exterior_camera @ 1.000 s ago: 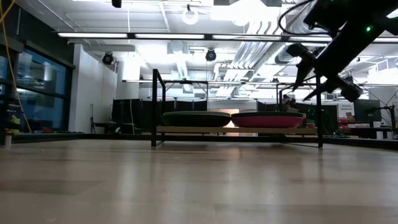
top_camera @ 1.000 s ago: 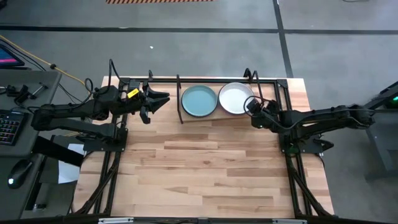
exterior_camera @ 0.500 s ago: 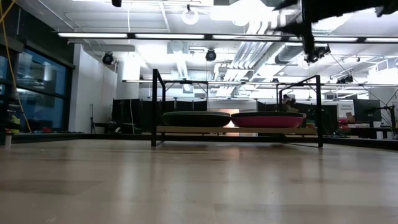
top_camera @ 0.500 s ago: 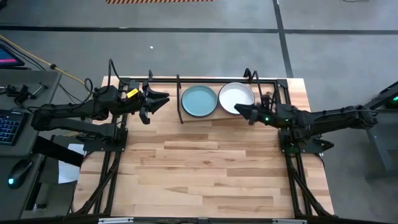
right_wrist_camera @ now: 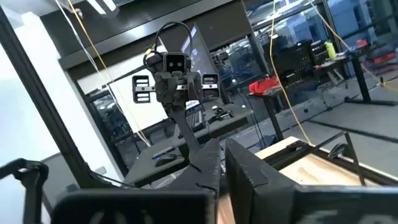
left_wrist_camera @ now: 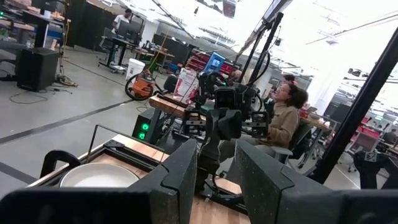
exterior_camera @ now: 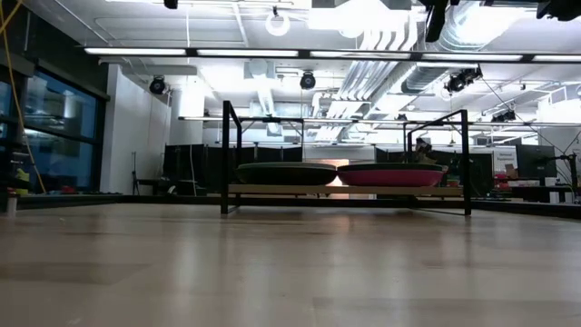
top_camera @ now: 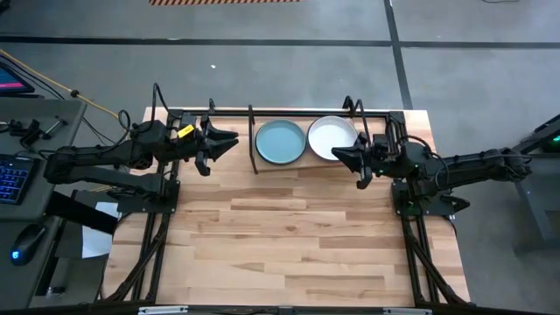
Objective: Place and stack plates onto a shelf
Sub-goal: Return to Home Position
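The shelf (top_camera: 254,140), a black wire rack on a wooden board, stands at the table's far edge. Two stacks of plates rest on it. From above, a light teal plate (top_camera: 280,142) tops the left stack and a white plate (top_camera: 332,137) the right. The low view shows a dark plate (exterior_camera: 287,173) and a magenta plate (exterior_camera: 390,174) lower in the stacks. My left gripper (top_camera: 232,140) hovers open and empty left of the shelf, pointing at it. My right gripper (top_camera: 337,156) is shut and empty, held level just near of the white plate's rim and above it.
A larger black frame (top_camera: 398,140) edges the table. The bare wooden top (top_camera: 280,236) stretches toward the near edge. A desk with a keyboard (top_camera: 13,179) stands off the table's left. A seated person (left_wrist_camera: 286,118) shows in the room beyond.
My right gripper has risen from beside the white plate. It has swung from pointing down to pointing level toward the table's left, rolling as it went. The plates have stayed in place.
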### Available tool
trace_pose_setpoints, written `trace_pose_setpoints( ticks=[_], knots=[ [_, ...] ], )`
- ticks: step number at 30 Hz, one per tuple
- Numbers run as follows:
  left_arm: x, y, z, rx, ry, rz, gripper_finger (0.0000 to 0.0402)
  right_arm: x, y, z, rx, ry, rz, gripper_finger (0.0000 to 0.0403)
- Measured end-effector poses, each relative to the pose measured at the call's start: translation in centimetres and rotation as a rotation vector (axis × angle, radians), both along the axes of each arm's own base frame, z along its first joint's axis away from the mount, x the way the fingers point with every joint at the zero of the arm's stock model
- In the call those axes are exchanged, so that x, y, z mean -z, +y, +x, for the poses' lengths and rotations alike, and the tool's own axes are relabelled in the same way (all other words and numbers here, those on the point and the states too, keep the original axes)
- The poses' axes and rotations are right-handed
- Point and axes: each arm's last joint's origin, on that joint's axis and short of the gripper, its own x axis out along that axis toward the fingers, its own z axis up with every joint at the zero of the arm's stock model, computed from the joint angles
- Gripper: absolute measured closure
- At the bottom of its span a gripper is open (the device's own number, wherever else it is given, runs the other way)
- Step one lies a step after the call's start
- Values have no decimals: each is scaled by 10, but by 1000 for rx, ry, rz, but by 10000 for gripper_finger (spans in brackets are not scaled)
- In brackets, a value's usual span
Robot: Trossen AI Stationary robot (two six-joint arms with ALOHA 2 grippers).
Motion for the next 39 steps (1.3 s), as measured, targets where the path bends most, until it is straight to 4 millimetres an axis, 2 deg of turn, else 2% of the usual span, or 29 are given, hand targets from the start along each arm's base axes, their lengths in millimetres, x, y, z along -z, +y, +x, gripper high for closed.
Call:
trace_pose_setpoints(
  ticks=[6, 10, 12, 18, 22, 26, 39],
  knots=[
    [4, -2, 1, 5, 24, 60, 327, -1, -2, 0, -2, -3, -40, 399],
    [22, -5, -4, 19, 46, 74, 379, -1, -2, 0, -45, -2, -62, 397],
    [35, -7, -10, 24, 3, 73, 395, -1, -1, 0, -60, -1, -69, 400],
    [79, -7, -35, 16, -165, 31, 400, 3, -1, 1, -84, 36, -57, 401],
    [107, -7, -49, -10, -183, 7, 401, 3, -1, 1, -98, 25, 8, 402],
    [128, -7, -60, -8, -203, -23, 401, 3, 0, 1, -100, 26, -8, 402],
    [164, -9, -79, 22, -237, -1, 401, 3, 3, 1, -233, 26, 38, 403]
  ],
)
